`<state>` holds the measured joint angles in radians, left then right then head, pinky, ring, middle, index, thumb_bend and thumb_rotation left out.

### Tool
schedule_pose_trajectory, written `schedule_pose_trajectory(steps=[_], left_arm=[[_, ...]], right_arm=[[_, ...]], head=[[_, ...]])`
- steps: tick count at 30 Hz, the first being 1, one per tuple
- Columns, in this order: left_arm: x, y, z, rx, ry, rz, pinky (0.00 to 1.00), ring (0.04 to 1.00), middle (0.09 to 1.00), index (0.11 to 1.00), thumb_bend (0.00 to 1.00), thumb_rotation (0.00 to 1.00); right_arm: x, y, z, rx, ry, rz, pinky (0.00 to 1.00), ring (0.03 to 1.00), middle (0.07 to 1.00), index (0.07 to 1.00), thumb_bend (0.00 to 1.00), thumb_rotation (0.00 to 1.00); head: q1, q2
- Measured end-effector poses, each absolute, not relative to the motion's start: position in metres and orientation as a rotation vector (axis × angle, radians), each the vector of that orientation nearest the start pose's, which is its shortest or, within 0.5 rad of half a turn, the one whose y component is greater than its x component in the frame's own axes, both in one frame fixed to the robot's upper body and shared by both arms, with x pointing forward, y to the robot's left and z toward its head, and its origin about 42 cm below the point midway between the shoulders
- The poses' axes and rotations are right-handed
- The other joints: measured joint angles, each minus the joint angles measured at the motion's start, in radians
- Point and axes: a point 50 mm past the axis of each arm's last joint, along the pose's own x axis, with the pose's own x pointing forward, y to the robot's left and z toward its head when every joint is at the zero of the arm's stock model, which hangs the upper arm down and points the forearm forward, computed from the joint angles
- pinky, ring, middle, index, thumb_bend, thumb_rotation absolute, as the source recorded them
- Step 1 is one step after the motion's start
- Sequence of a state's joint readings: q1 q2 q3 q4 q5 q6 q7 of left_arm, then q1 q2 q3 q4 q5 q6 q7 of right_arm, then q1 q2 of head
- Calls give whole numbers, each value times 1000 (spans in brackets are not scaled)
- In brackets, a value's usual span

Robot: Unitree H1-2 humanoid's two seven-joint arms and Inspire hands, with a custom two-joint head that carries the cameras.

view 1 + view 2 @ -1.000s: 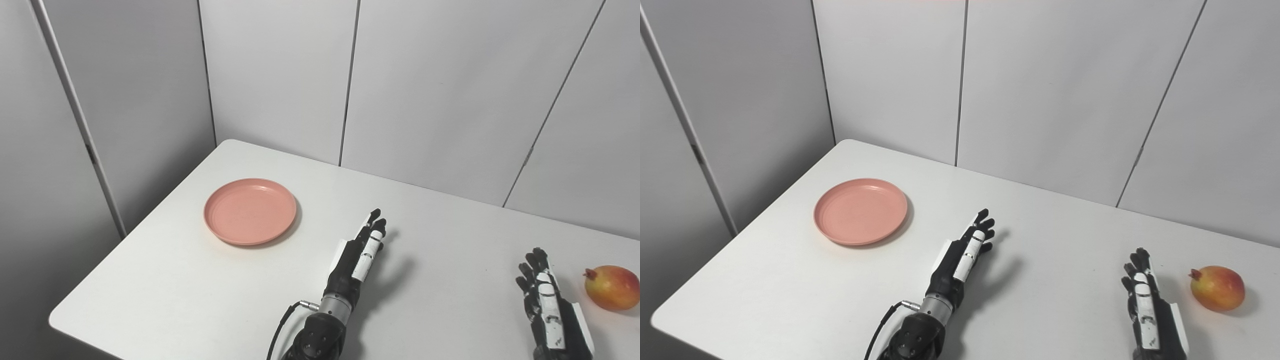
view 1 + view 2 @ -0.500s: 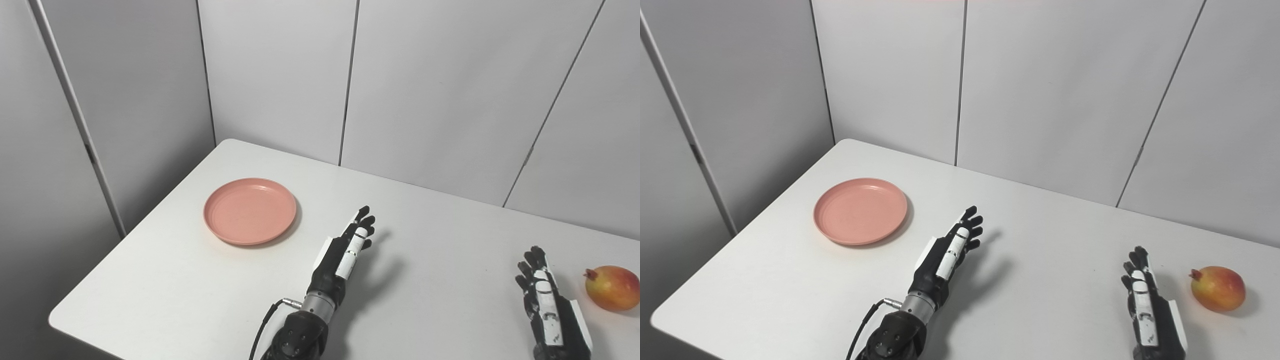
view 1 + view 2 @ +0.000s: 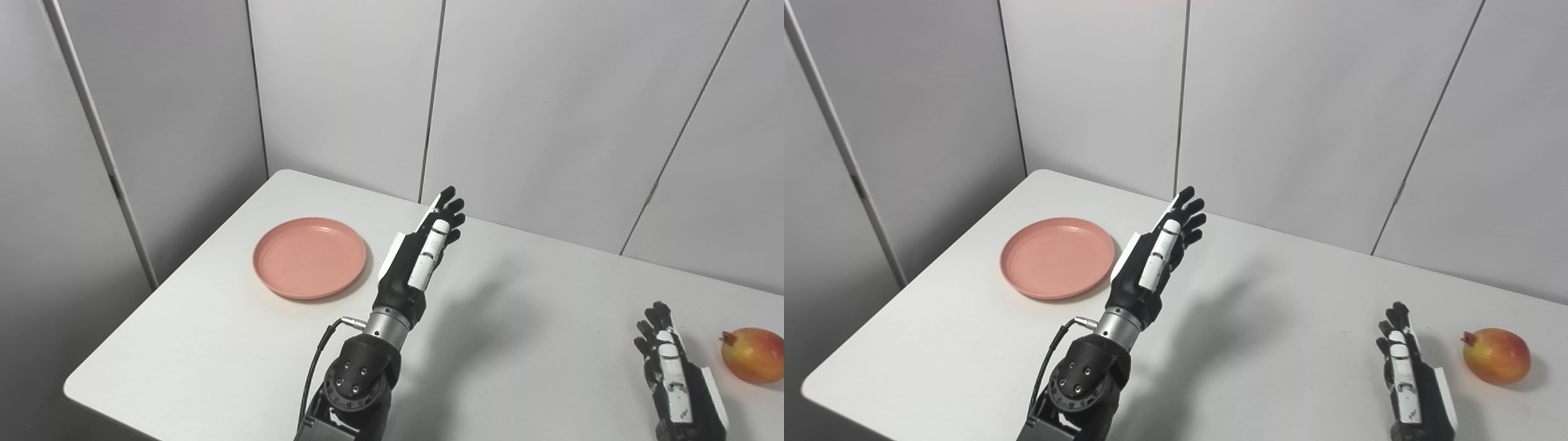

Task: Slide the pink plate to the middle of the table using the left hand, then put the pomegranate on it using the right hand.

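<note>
Pink plate (image 3: 310, 258) sat flat on the white table (image 3: 527, 318), toward its far left part, just to the left of your left robot hand (image 3: 419, 254) and apart from it. You had that left robot hand lifted clear of the table, its shadow falling on the surface to its right. Fingers (image 3: 450, 208) were stretched out and spread a little, pointing up and away toward the grey wall panels (image 3: 551, 110); it held nothing. A black cable (image 3: 315, 361) looped from the wrist down along the forearm.

Your right robot hand (image 3: 1405, 373) was low at the near right of the table, fingers extended and slightly apart, empty. Whether it rested on the surface or hung just over it, you could not tell from these views. Pomegranate (image 3: 1496, 356), red shading to yellow, lay on the table just to the right of that hand, not touching it, its crown turned toward the hand. Plate and fruit were well apart, with both hands between them.
</note>
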<state>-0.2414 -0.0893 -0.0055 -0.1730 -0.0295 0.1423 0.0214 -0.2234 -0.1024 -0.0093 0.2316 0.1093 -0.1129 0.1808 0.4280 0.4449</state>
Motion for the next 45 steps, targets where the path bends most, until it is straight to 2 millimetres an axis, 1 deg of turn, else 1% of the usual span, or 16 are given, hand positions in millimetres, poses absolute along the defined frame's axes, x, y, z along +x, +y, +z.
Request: schedule_pose_trajectory(steps=[2,8,10,13,14,19,22,25,28,30,35,38,42,45], left_arm=[[346,168,215,-120,-278,-52,932,939,955,946,410,1000],[353,190,231,-99,-333,-11,955,949,961,948,402,1000],[356,198,235,-104,-345,4,963,957,967,954,426,1000],[360,206,240,-95,-360,17,946,947,957,943,434,1000],[361,210,242,-91,-366,28,930,937,951,935,412,1000],[363,230,248,-92,-387,118,935,946,952,938,412,1000],[364,243,251,-81,-395,157,935,945,953,936,396,1000],[366,254,257,-57,-410,174,951,955,962,952,417,1000],[369,269,266,-24,-426,192,962,956,973,964,437,1000],[369,279,271,-1,-440,207,971,968,978,970,451,1000],[368,297,274,18,-446,244,932,947,962,948,434,1000],[366,306,276,14,-451,269,947,952,963,942,378,1000],[364,314,276,6,-455,316,947,937,948,934,381,1000],[363,319,275,-1,-455,344,949,945,950,938,392,1000]], right_arm=[[355,-226,110,-5,-99,206,1000,1000,1000,1000,92,1000],[355,-226,110,-7,-99,206,1000,1000,1000,1000,91,1000],[355,-226,110,-6,-100,207,1000,1000,1000,1000,93,1000],[355,-226,110,-6,-100,207,1000,1000,1000,1000,89,1000],[355,-226,110,-6,-100,207,1000,1000,1000,1000,89,1000],[355,-226,110,-11,-100,207,1000,997,1000,1000,96,1000],[355,-227,110,-14,-100,205,1000,998,1000,1000,87,1000],[355,-227,111,-14,-102,203,1000,997,1000,1000,75,1000],[355,-227,111,-14,-102,204,1000,998,1000,1000,85,1000],[355,-227,111,-16,-102,204,1000,997,1000,1000,67,1000],[354,-227,111,-16,-103,203,1000,999,1000,1000,75,1000],[354,-227,112,-16,-105,202,1000,997,1000,1000,76,1000],[354,-227,112,-13,-106,201,1000,999,1000,1000,65,1000],[354,-227,112,-9,-107,201,1000,1000,1000,1000,70,1000]], head=[[-2,0],[6,2],[8,3],[11,3],[12,3],[18,6],[20,6],[20,6],[21,6],[21,6],[23,8],[23,8],[25,8],[28,8]])
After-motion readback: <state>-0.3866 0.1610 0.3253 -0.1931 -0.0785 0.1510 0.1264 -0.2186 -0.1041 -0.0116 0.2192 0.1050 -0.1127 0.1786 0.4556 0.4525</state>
